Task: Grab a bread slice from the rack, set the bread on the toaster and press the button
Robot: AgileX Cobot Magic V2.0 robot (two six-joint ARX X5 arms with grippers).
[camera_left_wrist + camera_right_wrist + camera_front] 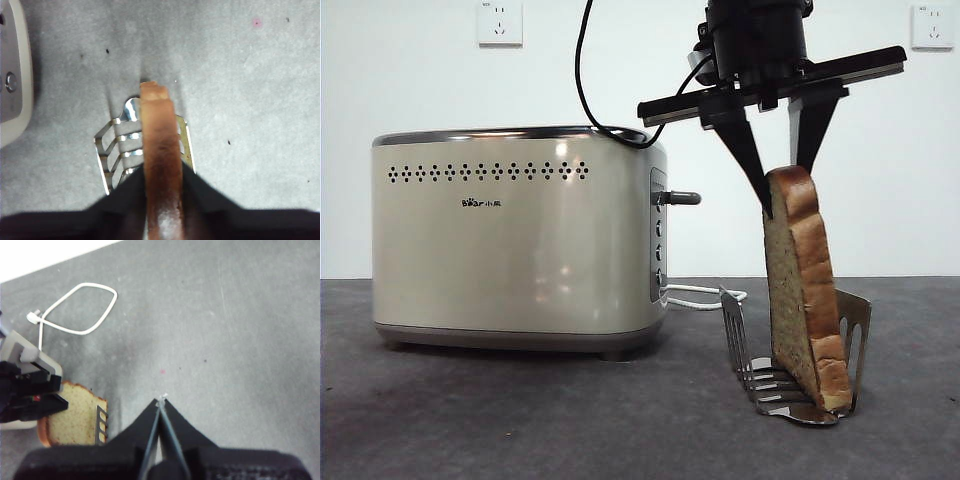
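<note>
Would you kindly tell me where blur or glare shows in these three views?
Front view: sharp, with soft glare patches on the boxy cream toaster. Left wrist view: the brown-crusted bread slice blurs towards the left gripper; the shiny silver metal rack glints. Right wrist view: slightly soft throughout.

The toaster (520,245) is showing a smooth cream body with a satin sheen, topped by a polished chrome rim. Just beside it, the toast rack (760,375) is gleaming as shiny silver metal. The slice of bread (805,290) standing in the rack is displaying a coarse, speckled tan crumb and a glossy brown crust. The table (520,420) under the toaster is looking like matt, slightly grainy grey material. The left gripper (161,200) is showing matt black jaws against the crust.
</note>
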